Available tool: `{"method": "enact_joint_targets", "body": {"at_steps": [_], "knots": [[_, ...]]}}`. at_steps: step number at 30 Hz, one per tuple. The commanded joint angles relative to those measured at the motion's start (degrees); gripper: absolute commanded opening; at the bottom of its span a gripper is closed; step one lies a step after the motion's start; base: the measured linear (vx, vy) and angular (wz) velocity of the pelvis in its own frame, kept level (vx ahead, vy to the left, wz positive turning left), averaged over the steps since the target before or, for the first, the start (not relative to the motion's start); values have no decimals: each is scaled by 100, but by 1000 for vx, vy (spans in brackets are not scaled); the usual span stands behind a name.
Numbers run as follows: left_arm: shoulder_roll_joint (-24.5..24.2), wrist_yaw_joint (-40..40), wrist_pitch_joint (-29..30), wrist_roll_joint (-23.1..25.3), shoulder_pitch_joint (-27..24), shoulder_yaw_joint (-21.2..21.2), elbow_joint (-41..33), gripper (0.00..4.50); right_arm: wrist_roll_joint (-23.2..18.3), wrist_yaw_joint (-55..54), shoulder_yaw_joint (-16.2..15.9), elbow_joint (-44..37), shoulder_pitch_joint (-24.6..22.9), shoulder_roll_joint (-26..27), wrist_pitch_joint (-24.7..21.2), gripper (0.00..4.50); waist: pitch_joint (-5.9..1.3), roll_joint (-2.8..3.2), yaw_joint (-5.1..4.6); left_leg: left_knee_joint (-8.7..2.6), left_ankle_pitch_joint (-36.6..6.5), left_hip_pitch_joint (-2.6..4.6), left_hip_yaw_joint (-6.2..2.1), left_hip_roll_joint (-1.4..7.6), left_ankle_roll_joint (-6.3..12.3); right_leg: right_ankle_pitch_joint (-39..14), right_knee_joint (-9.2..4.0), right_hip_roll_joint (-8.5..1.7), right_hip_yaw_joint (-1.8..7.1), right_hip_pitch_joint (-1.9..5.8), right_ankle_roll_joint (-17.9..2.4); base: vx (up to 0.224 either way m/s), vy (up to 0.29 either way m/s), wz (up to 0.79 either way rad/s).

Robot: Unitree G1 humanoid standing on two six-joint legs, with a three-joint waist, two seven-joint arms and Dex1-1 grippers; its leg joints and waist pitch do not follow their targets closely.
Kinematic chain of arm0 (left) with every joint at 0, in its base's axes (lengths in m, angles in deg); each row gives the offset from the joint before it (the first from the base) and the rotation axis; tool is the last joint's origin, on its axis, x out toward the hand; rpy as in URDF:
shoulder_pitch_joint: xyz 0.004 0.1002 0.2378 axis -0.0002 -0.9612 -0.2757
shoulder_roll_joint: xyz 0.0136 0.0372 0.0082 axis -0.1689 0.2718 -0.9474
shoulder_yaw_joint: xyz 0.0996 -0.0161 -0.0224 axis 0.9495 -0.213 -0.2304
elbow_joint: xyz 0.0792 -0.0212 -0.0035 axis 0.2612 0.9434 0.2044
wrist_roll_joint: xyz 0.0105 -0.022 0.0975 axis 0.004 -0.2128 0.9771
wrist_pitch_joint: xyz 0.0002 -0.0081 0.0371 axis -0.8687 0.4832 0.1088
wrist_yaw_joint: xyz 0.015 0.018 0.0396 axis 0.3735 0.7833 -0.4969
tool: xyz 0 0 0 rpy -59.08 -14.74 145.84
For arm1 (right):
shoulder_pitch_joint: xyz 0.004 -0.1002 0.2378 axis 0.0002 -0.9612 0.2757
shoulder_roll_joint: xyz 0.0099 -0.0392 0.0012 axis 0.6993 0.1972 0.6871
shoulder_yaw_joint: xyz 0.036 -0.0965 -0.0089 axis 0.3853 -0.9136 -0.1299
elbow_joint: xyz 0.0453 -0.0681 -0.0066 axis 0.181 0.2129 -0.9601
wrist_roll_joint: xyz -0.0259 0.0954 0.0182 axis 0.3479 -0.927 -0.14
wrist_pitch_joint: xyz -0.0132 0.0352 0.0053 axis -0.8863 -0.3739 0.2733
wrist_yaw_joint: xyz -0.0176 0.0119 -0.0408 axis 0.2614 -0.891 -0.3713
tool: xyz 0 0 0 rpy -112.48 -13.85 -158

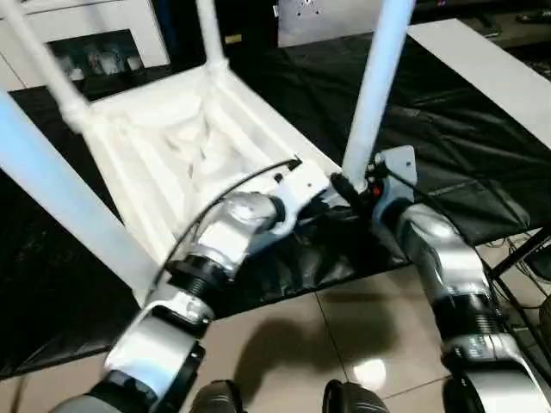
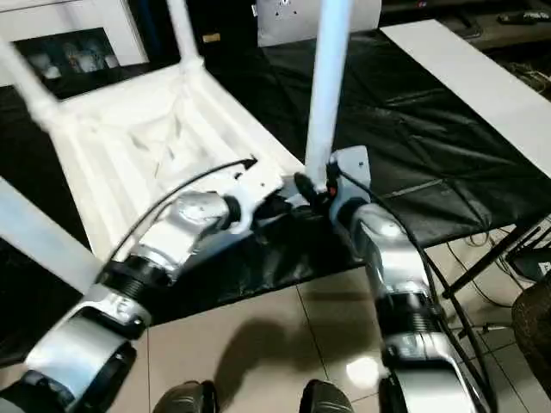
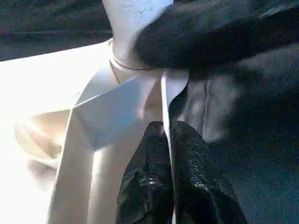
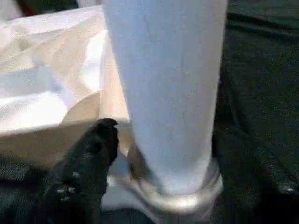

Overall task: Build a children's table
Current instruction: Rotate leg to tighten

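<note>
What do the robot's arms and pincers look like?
Both arms are shiny silver tubes with black ribbed rings at the joints. A thin black cable loops over the left arm. The right arm matches. The left pincer has black, bumpy-textured fingers.

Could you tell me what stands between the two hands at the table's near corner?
The near table leg, seated in its corner socket; the head views show it.

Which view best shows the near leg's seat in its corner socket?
Right wrist view: the leg enters the round corner socket close up. Left wrist view shows that joint partly behind a black finger; the eye views show it small, between the hands.
</note>
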Motion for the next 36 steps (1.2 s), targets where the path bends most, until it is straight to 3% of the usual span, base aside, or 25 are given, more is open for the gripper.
{"method": "enact_joint_targets", "body": {"at_steps": [1,2,3,7,8,9,11,14,16,17,18,21,22,23,24,25,26,27,28,29,34,35,36], "knots": [[-99,83,-106,138,71,69,143,0,-109,204,35,-277,-82,-84,-22,383,-567,-122,10,-278,-323,-3,117,41,1130,-702,-395,-158,251,526,-1505,0,0,0],[-272,277,-318,161,122,130,252,0,-248,511,0,-709,-381,-313,-89,391,-511,-148,11,-322,-792,8,125,36,880,-1464,-498,-148,242,518,-1243,0,0,0],[-278,282,-325,161,123,132,255,0,-253,520,-1,-722,-390,-320,-91,393,-509,-137,20,-349,-977,36,120,57,755,-1743,-523,-161,258,507,-1099,0,0,0],[-516,667,-735,193,176,250,429,0,-428,786,-10,-1294,-803,-569,-278,434,-494,-126,-32,-410,-1227,3,94,59,535,-2097,-585,-152,251,513,-882,0,0,0],[-660,966,-1301,220,234,345,600,0,-594,893,59,-1765,-1111,-656,-484,436,-482,-126,-29,-411,-1313,33,109,54,532,-2176,-629,-148,266,475,-847,0,0,0],[-687,1036,-1658,204,287,347,688,0,-711,957,97,-2014,-1281,-690,-611,438,-478,-161,-14,-421,-1348,20,111,38,552,-2241,-647,-143,277,487,-779,0,0,0],[-684,1126,-2225,135,375,329,806,0,-833,1038,105,-2334,-1516,-777,-814,444,-497,-149,15,-426,-1312,27,104,57,546,-2227,-629,-159,284,478,-743,0,0,0],[-674,1249,-2607,85,481,353,972,0,-1016,1119,89,-2694,-1744,-918,-1078,444,-500,-137,45,-426,-1342,77,134,96,503,-2098,-615,-162,304,413,-874,0,0,0],[-687,1253,-2908,153,540,426,1131,0,-1094,1028,161,-2913,-1852,-927,-1216,444,-493,-125,70,-433,-1353,72,164,95,507,-2055,-616,-148,324,406,-878,0,0,0],[-702,1204,-3069,224,557,479,1205,0,-1084,973,195,-2972,-1889,-914,-1200,444,-511,-98,93,-436,-1284,61,157,111,481,-1902,-568,-158,336,418,-903,0,0,0],[-719,1047,-3281,339,590,534,1357,0,-1079,924,220,-3063,-1963,-918,-1172,444,-538,-105,127,-429,-1229,92,173,123,471,-1714,-566,-163,348,402,-924,0,0,0],[-796,426,-3645,679,681,628,1746,0,-979,781,212,-3246,-2088,-896,-1106,444,-562,-113,137,-411,-979,53,168,114,546,-1116,-494,-158,359,429,-1091,0,0,0],[-796,426,-3645,679,681,628,1746,0,-979,781,212,-3246,-2088,-896,-1106,444,-562,-109,143,-405,-966,62,172,116,561,-1091,-497,-156,359,418,-1087,0,0,0],[-821,368,-3753,665,682,561,1860,0,-960,709,173,-3355,-2128,-858,-1160,444,-563,-202,117,-403,-925,43,185,106,611,-1084,-497,-163,359,439,-1087,0,0,0],[-817,512,-3776,496,625,435,1811,0,-936,708,114,-3412,-2132,-859,-1175,444,-565,-202,129,-404,-833,21,182,101,647,-1219,-492,-181,349,454,-1064,0,0,0],[-816,522,-3776,487,621,429,1808,29,-934,708,111,-3414,-2132,-859,-1175,448,-565,-189,134,-400,-793,19,181,100,650,-1256,-490,-185,350,446,-1055,0,0,0],[-779,824,-3800,98,501,162,1694,46,-944,617,35,-3536,-2136,-822,-1307,450,-563,-230,136,-397,-733,23,192,97,665,-1319,-491,-195,354,437,-1072,0,0,0],[-752,989,-3762,-131,429,16,1608,58,-1004,512,31,-3610,-2125,-765,-1464,450,-561,-216,125,-400,-707,1,195,91,671,-1346,-495,-195,352,445,-1077,0,0,0],[-738,1121,-3678,-268,377,-58,1531,58,-1047,449,39,-3645,-2113,-722,-1562,450,-577,-260,125,-398,-665,9,199,94,676,-1297,-485,-200,356,451,-1103,0,0,0],[-717,1284,-3626,-452,319,-147,1466,63,-1102,329,50,-3695,-2093,-675,-1731,450,-580,-222,129,-394,-678,27,202,108,689,-1257,-477,-199,357,410,-1172,0,0,0],[-619,1091,-3370,-1138,-61,-617,1002,100,-1097,-27,-79,-3886,-2108,-529,-2070,450,-576,-219,140,-409,-849,43,208,131,577,-1302,-461,-195,364,416,-1193,0,0,0],[-558,897,-2711,-1477,-382,-923,490,105,-1163,-297,-45,-3978,-2131,-333,-2377,450,-560,-207,125,-416,-878,50,213,139,537,-1336,-450,-193,373,408,-1221,0,0,0],[-537,813,-2492,-1604,-515,-1024,265,105,-1121,-345,-91,-4022,-2161,-316,-2425,450,-549,-152,138,-426,-891,27,190,146,503,-1349,-426,-208,368,419,-1269,0,0,0]]}}
